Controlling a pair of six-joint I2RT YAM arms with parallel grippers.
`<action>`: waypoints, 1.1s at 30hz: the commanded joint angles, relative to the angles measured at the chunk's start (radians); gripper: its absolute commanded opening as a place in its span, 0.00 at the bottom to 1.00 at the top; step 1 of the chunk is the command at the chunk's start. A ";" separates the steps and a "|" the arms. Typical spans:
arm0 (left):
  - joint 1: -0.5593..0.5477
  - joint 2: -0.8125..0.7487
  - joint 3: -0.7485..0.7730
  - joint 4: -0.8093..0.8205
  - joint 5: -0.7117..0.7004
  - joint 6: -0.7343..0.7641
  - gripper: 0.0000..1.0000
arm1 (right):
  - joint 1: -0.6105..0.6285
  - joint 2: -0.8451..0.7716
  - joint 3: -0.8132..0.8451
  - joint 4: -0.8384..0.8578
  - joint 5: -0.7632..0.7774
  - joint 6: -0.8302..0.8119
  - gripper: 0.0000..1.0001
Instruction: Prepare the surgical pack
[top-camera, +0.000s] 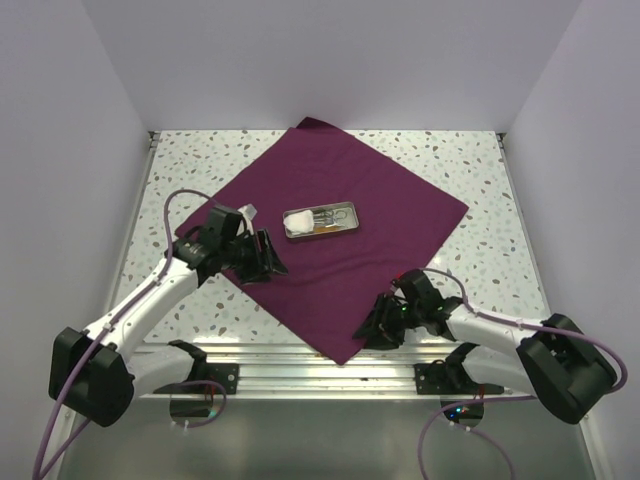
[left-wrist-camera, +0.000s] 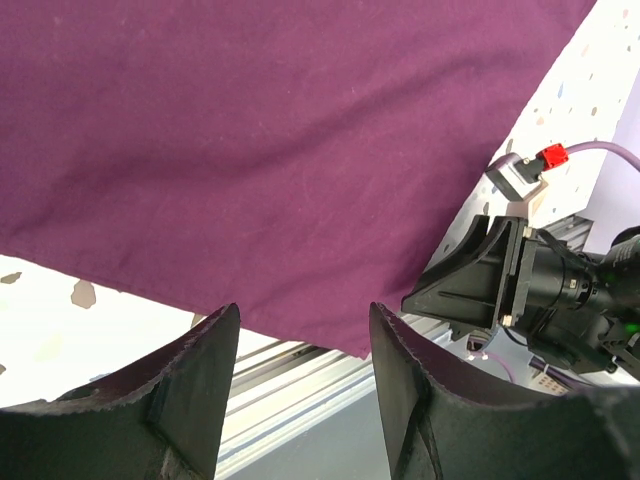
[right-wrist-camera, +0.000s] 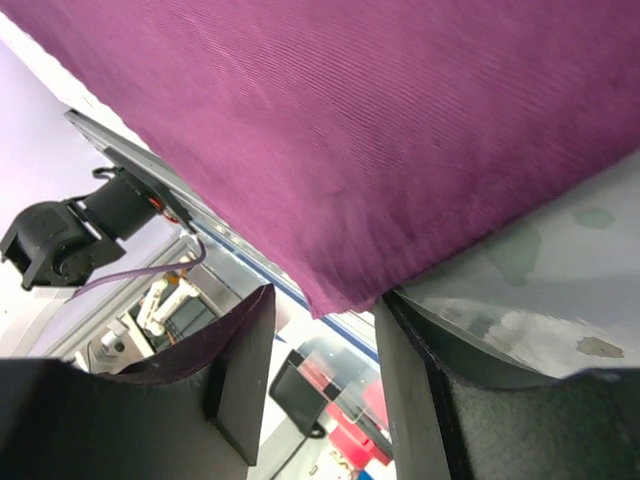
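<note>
Just ahead of the gap in my right gripper (top-camera: 372, 328) sits the near corner of the cloth (top-camera: 400, 200). Its tip is level with my two fingers (right-wrist-camera: 240, 350), which stand moderately apart and pinch nothing. Beyond that corner the purple cloth spreads flat on the speckled table (top-camera: 480, 250) as a diamond, with one corner toward me, one away and one to either side.

My left gripper (top-camera: 268, 262) hovers at the cloth's left near edge, fingers (left-wrist-camera: 200, 370) wide with only air between them. The hem runs across just past their tips.

Farther out from both grippers, near the cloth's middle, lies the tray (top-camera: 355, 218). Its long axis runs left to right, the right end tipped slightly away. White gauze (top-camera: 298, 225) fills its left end, and scissors (top-camera: 327, 216) lie lengthwise beside it.

Below my left fingertips a metal rail (top-camera: 260, 365) runs along the table's near edge. Off to the right of those fingers I see the right gripper's black body and a red plug (left-wrist-camera: 552, 156) on its cable.
</note>
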 joint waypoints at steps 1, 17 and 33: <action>-0.005 0.009 0.046 0.008 0.003 0.028 0.59 | 0.017 -0.024 -0.023 0.042 0.041 0.066 0.47; -0.004 0.010 0.071 -0.010 0.007 0.046 0.59 | 0.043 0.024 -0.010 0.137 0.108 0.118 0.33; 0.026 0.056 0.287 -0.185 -0.247 0.164 0.59 | 0.003 0.085 0.401 -0.212 0.086 -0.087 0.00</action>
